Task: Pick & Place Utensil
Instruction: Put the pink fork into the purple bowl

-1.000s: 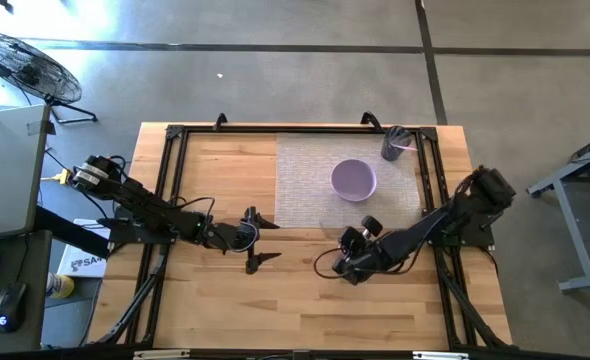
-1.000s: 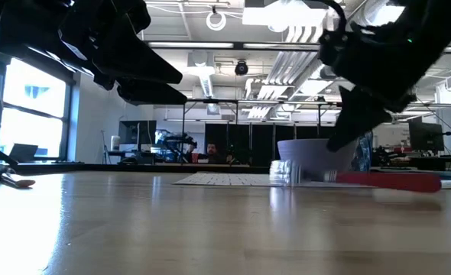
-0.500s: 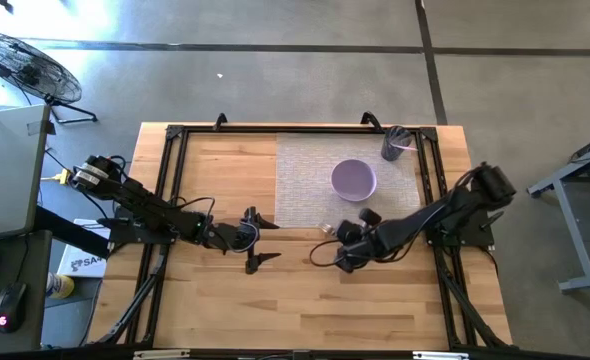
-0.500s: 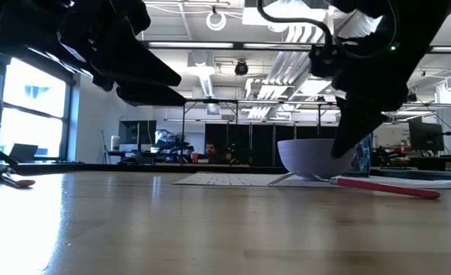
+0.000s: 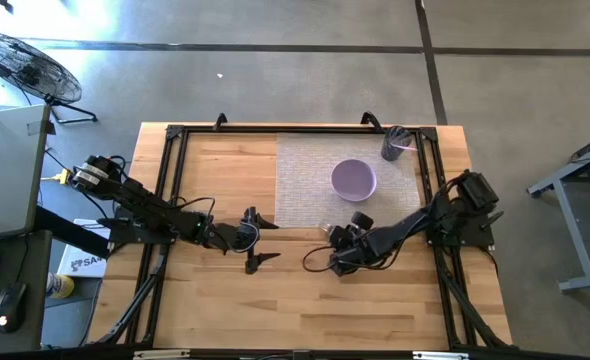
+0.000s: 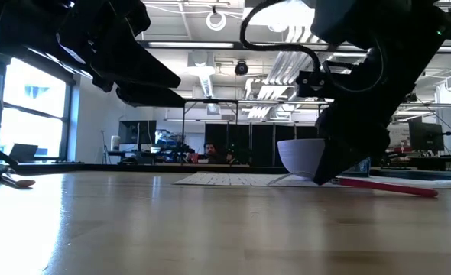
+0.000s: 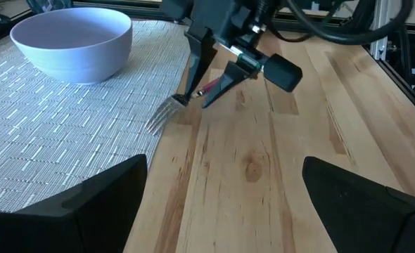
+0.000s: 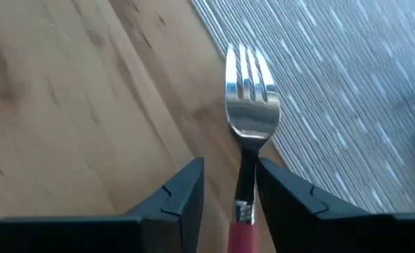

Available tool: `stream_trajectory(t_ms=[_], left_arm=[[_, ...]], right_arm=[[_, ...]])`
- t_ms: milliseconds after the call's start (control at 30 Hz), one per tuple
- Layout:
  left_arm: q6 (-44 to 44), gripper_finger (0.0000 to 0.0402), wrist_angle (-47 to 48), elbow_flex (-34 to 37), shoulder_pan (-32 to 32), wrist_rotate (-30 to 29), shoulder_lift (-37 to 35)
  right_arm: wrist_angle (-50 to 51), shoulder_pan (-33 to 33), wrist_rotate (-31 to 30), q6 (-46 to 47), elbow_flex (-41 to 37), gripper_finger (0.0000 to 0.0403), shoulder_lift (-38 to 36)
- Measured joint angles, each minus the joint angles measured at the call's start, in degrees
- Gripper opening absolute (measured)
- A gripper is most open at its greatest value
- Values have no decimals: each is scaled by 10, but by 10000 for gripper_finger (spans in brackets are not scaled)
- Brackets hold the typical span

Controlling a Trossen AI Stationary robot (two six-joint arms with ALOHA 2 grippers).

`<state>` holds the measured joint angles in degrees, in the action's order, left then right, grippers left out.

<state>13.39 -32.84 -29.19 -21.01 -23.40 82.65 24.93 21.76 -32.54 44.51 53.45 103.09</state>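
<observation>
My right fingers [image 8: 228, 200] sit low over the tabletop [image 5: 215, 300] at centre frame in the high view, parted either side of the fork's red handle, a gap showing on each side. Fork [image 8: 247, 119] lies flat, tines on the edge of the woven mat [image 5: 305, 170], handle on bare wood. Lilac bowl [image 5: 354, 180] stands on the mat, upper right of the fork. My left fingers [image 5: 253, 240], spread wide and empty, hover left of centre.
</observation>
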Motion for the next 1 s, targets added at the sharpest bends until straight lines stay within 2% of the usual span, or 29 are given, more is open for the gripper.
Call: stream_trajectory(t_ms=[267,633,1000], left_arm=[[0,376,0,0,0,0,0],[0,376,0,0,0,0,0],[0,376,0,0,0,0,0]], right_arm=[[-18,-1,-67,-33,0,123,2],[-21,-27,-15,-32,0,103,2],[-22,-42,-15,-28,0,78,2]])
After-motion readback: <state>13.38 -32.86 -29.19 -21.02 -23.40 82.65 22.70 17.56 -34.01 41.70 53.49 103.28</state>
